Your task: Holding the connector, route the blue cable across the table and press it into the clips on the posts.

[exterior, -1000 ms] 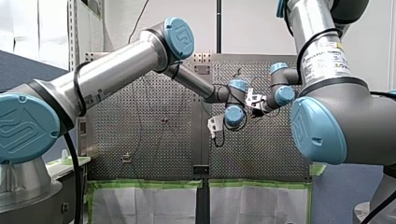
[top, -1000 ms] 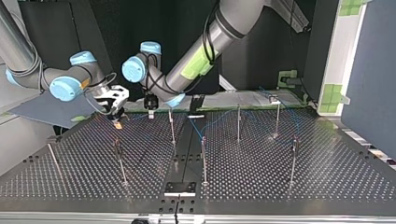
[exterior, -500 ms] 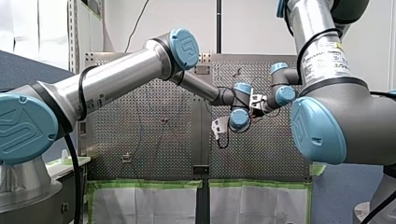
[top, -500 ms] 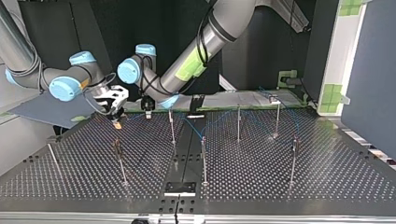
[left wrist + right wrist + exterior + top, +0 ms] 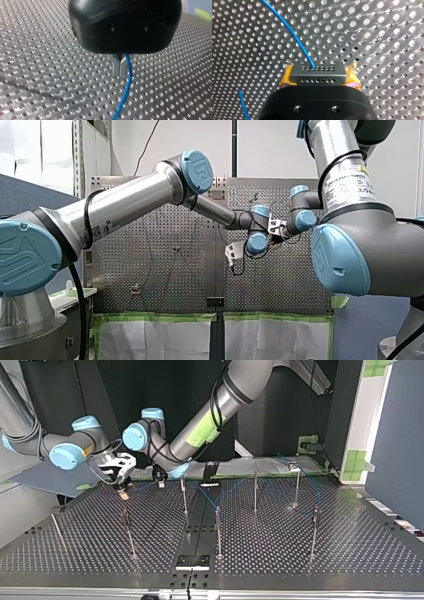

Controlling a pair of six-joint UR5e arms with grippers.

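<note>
**Blue cable (image 5: 287,27) gripped in two places: slip or snag is the danger**

My right gripper (image 5: 319,75) pinches the grey connector (image 5: 317,71) between its yellow pads (image 5: 286,77), low over the perforated surface (image 5: 300,560) at the top view's left. The cable leaves the connector's holed face. My left gripper (image 5: 119,68) hangs near it, with its metal fingers pressed together, seemingly nipping the cable, which trails down towards the surface. Further along, the cable already runs from post top to post top. As I judge it, parting the arms too fast could tug the cable out of the connector or drag it through the fingers. Slack could also catch low on a post's shaft instead of seating at its top.
</note>
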